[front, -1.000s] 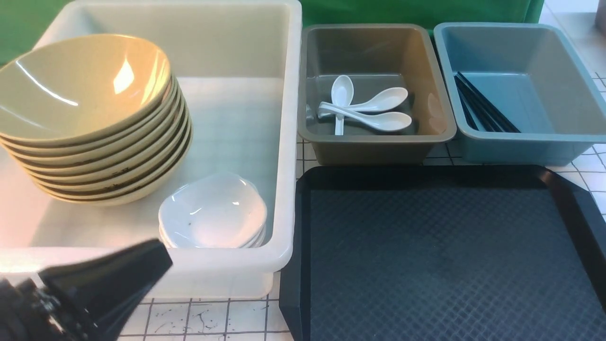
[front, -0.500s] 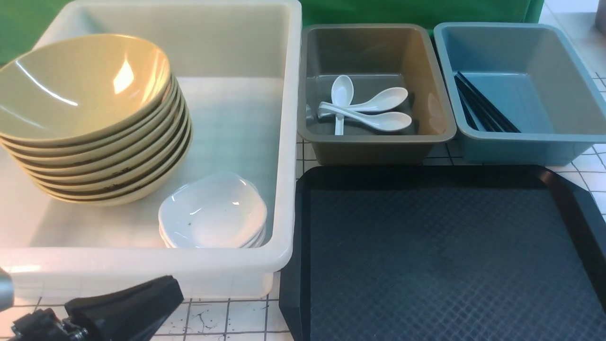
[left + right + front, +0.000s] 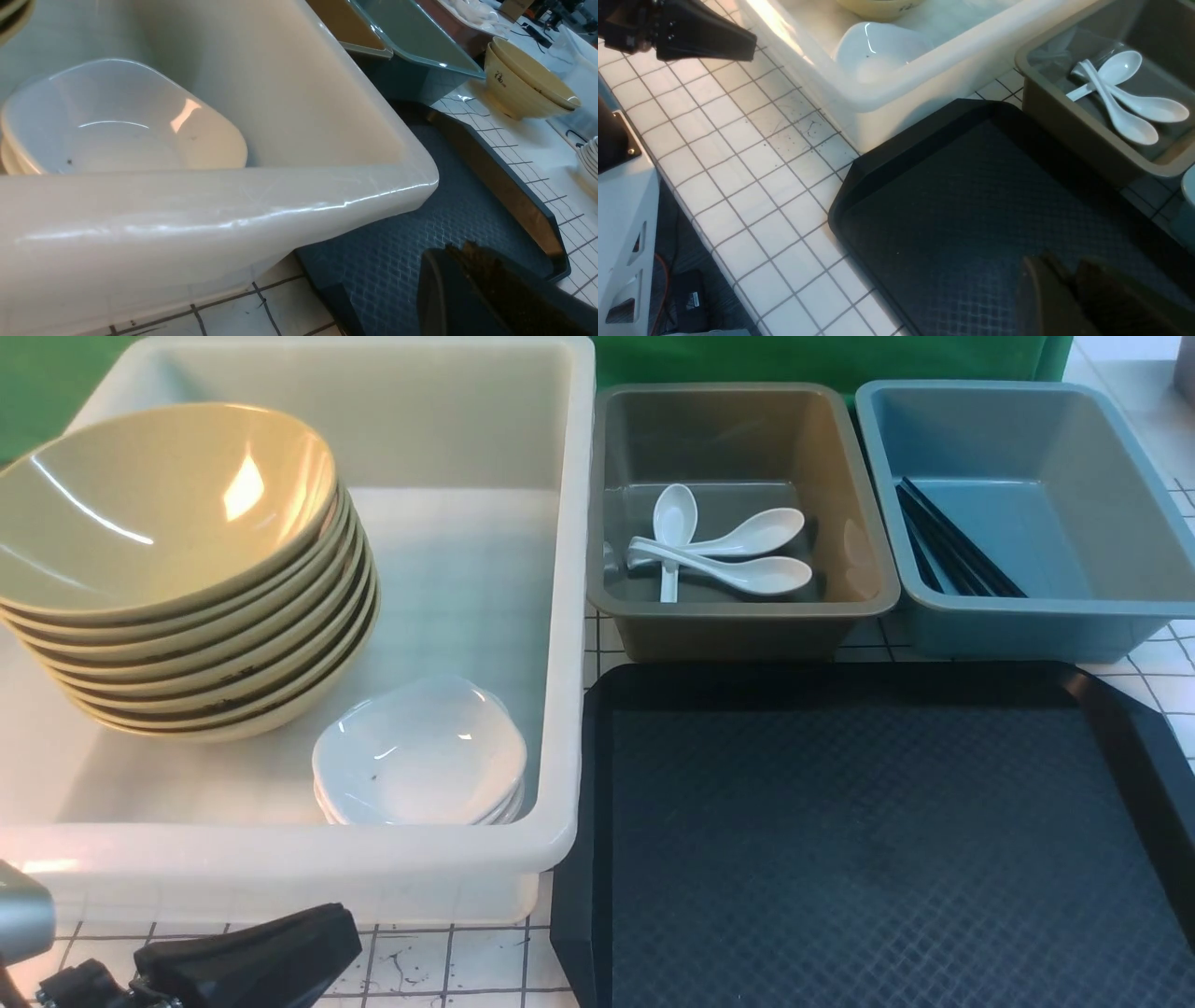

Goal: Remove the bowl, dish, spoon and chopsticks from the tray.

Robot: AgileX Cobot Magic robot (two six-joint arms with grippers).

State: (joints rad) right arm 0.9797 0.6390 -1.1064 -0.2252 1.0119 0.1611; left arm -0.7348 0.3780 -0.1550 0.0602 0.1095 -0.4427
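The black tray (image 3: 840,683) lies at the front right and nothing rests on its diamond-textured surface. A stack of tan bowls (image 3: 168,504) and a stack of small white dishes (image 3: 420,756) sit in the white tub (image 3: 560,616). White spoons (image 3: 738,546) lie in the grey bin, and black chopsticks (image 3: 952,546) in the blue bin. My left gripper (image 3: 347,926) is shut and empty, low over the tiles in front of the tub. My right gripper (image 3: 1062,266) hovers over the tray's near part, its tips a little apart with nothing between them. It is out of the front view.
The grey bin (image 3: 742,616) and the blue bin (image 3: 1027,616) stand side by side behind the tray. In the left wrist view, two more tan bowls (image 3: 528,79) and a stack of white dishes (image 3: 591,158) stand on the tiled table beyond the tray's far side.
My left gripper has drawn back and down from the tub's front rim to the tiles in front of it. Everything in the tub and bins has stayed put.
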